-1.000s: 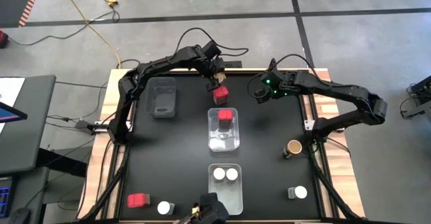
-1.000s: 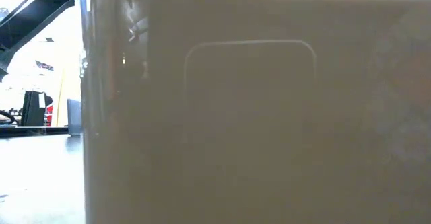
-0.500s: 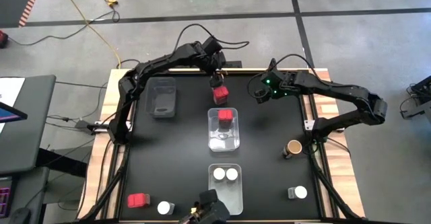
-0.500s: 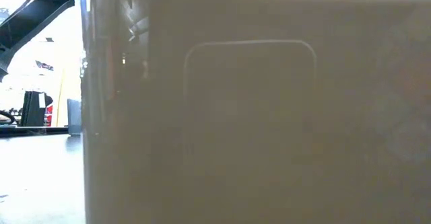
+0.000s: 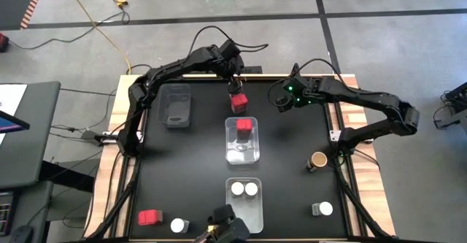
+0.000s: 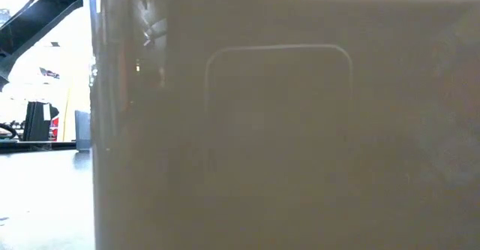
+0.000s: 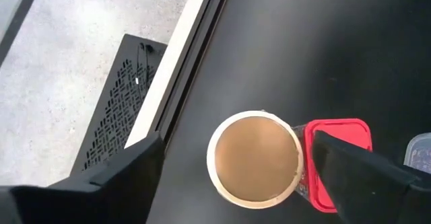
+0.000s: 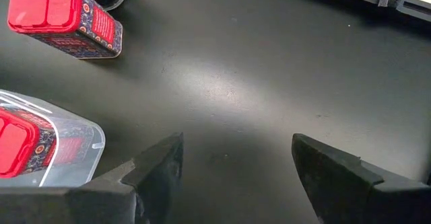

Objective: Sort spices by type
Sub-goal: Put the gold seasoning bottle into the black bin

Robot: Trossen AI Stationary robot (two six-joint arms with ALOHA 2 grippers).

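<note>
A brown-topped jar (image 7: 254,158) stands upright on the black table near its far edge, right beside a red boxy spice (image 7: 337,160). My left gripper (image 7: 237,146) hangs open above the jar, one finger on either side, clear of it. My right gripper (image 8: 236,158) is open over bare table to the right of that red box (image 8: 64,19). The middle tub (image 5: 252,154) holds another red box (image 5: 244,126). The near tub (image 5: 244,212) holds two white-lidded jars (image 5: 244,189).
A third tub (image 5: 176,106) stands at the far left. Loose spices: a red box (image 5: 149,217) and white-lidded jar (image 5: 177,225) near left, a brown-topped jar (image 5: 317,160) and white-lidded jar (image 5: 322,209) at right. A pale surface (image 6: 285,130) close up blocks the low view.
My left gripper has rolled a little about its own pointing line above the brown-topped jar. The red box beside the jar stays where it was.
</note>
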